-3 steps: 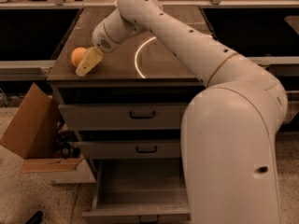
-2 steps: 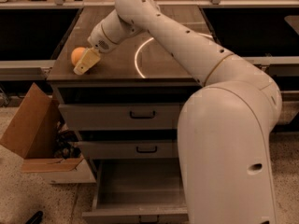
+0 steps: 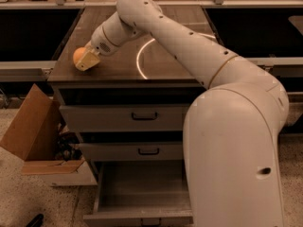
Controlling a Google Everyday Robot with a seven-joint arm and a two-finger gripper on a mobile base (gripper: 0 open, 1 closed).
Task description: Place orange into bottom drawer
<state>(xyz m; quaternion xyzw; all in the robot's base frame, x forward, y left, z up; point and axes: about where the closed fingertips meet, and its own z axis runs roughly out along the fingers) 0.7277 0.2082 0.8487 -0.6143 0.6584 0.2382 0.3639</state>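
The orange [image 3: 77, 55] sits on the brown cabinet top [image 3: 118, 65] near its front left corner. My gripper [image 3: 85, 60] is at the orange, its pale fingers [image 3: 88, 61] lying against the fruit's right and front side and hiding part of it. The bottom drawer [image 3: 139, 197] is pulled out below, a grey box interior open to the front. The two upper drawers [image 3: 142, 117] are shut.
A glowing ring-shaped reflection [image 3: 144, 60] lies mid-top. An open cardboard box [image 3: 33, 136] stands on the floor left of the cabinet. My white arm and base [image 3: 236, 155] fill the right side, overlapping the drawers' right part. Dark shelving runs behind.
The gripper has shifted a little to the left and closer around the orange. The orange stays in the same spot on the cabinet top.
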